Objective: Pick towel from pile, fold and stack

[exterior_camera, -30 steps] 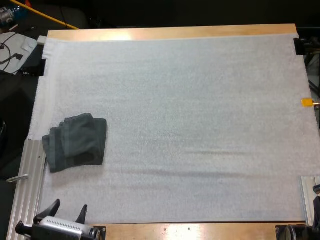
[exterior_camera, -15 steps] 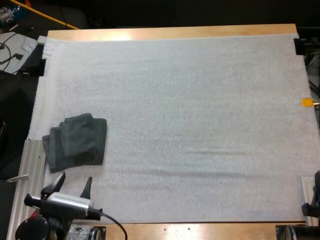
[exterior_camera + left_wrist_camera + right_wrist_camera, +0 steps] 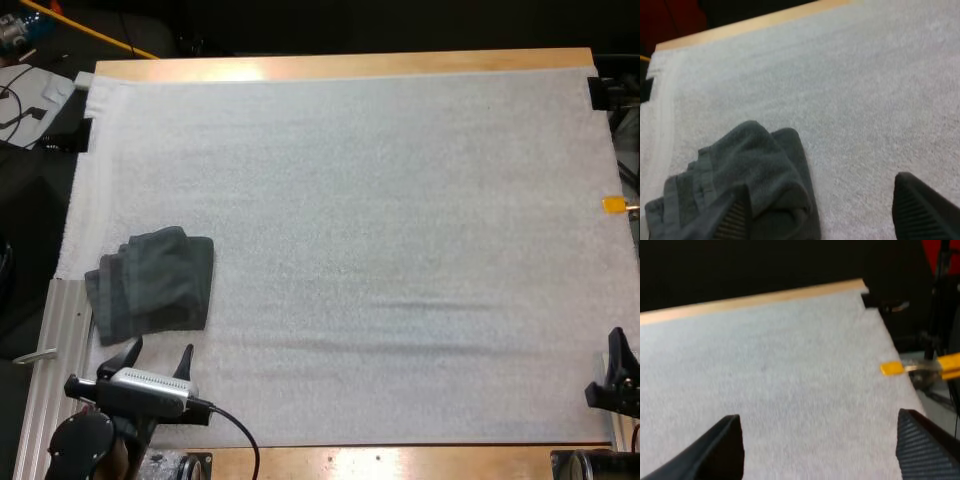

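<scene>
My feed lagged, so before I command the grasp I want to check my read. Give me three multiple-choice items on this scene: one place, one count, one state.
1. In the high view, where on the mat do the towels lie?
A) centre B) near the left edge C) far right corner
2. How many towels are on the mat?
A) several B) one C) none
3. The left end effector is:
A) shut on a towel B) shut on nothing C) open

Key:
1 B: the dark grey-green towels sit by the mat's left edge.
2 A: several folded towels lie there, stacked.
3 C: its fingers stand apart at the towels' near edge.
</scene>
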`<state>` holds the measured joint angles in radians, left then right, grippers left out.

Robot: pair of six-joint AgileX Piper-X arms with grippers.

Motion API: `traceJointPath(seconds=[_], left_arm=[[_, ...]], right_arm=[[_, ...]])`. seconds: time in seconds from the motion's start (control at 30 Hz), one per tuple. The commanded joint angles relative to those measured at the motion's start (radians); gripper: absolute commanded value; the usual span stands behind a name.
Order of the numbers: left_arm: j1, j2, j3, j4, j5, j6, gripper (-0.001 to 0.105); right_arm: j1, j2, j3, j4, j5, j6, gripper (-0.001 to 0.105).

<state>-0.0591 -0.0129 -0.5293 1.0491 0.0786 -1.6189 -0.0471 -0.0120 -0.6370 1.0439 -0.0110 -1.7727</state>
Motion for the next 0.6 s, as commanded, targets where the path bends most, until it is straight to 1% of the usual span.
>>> traceJointPath(seconds=[0.0, 0.17, 0.57], left_arm=[[-0.002, -0.142, 0.003, -0.028, -0.002, -0.001, 0.058], [-0.003, -0.14, 0.004, -0.033, -0.001, -0.001, 0.058], [-0.002, -0.137, 0.005, -0.035, 0.0, 0.0, 0.058]], right_arm=[[-0.003, -0.04, 0.041, -0.014, -0.002, -0.005, 0.063], [-0.003, -0.04, 0.075, -0.018, -0.004, -0.002, 0.063], [-0.002, -0.038, 0.112, -0.02, -0.001, 0.002, 0.063]])
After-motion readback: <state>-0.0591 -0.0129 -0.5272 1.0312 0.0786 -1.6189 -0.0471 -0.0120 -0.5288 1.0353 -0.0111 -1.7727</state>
